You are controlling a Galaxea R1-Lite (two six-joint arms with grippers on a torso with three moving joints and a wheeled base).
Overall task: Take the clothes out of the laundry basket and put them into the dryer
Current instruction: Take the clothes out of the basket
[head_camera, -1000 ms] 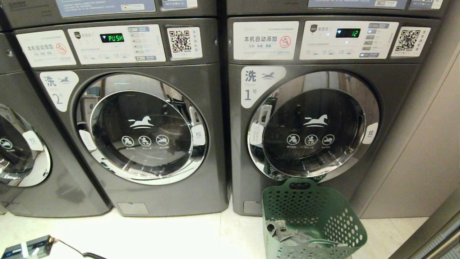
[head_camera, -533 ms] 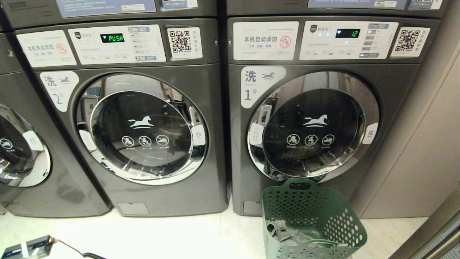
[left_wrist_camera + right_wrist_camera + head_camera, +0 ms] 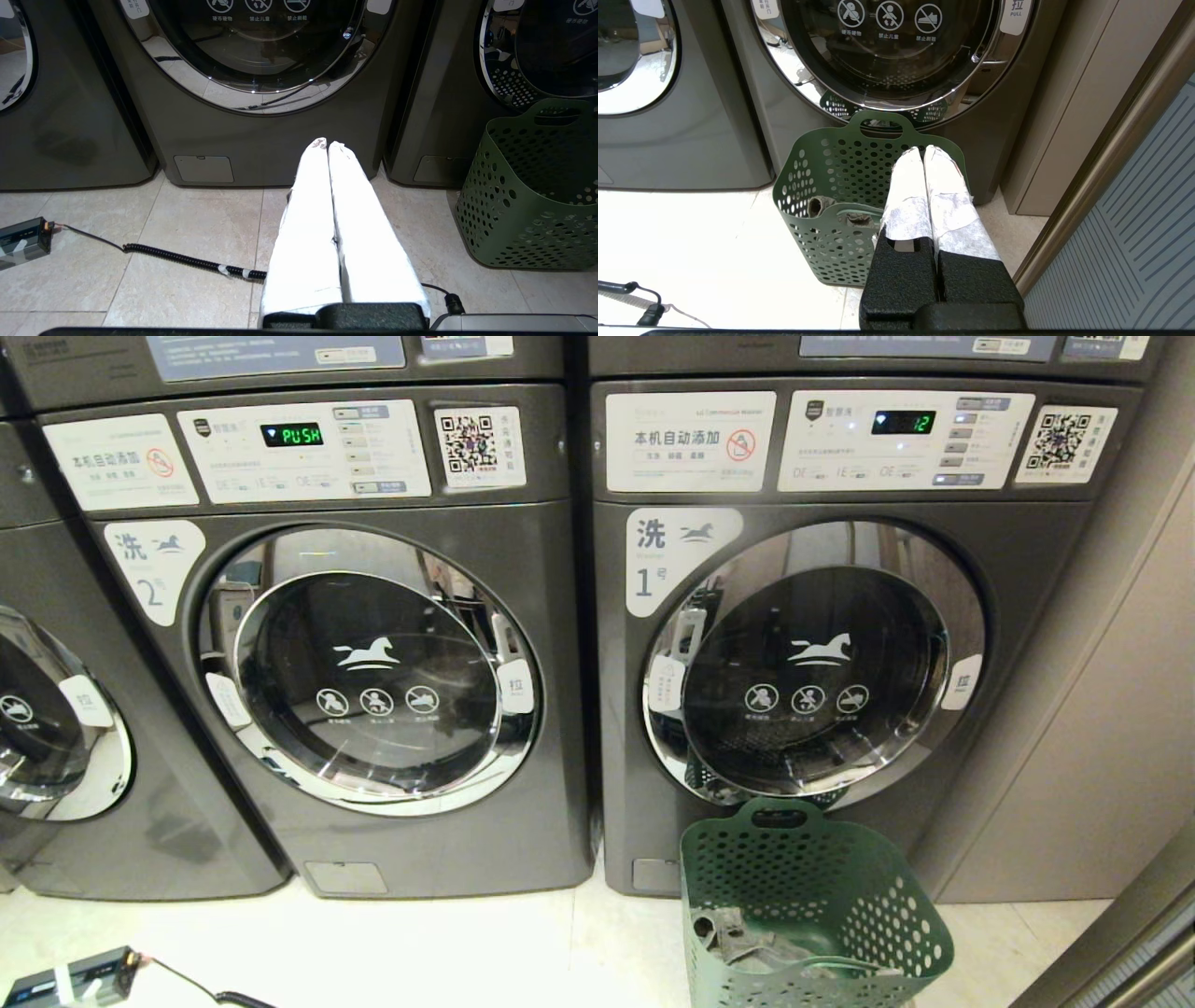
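Observation:
A green perforated laundry basket stands on the floor in front of the right-hand machine, marked 1, whose round door is closed. Grey clothes lie in the basket's bottom, also seen as grey clothes in the right wrist view. My right gripper is shut and empty, hovering near the basket on its right side. My left gripper is shut and empty, low over the floor in front of the machine marked 2. Neither arm shows in the head view.
The machine marked 2 stands left of machine 1, door closed, with a third one further left. A coiled black cable and a small box lie on the tiled floor. A beige wall panel is on the right.

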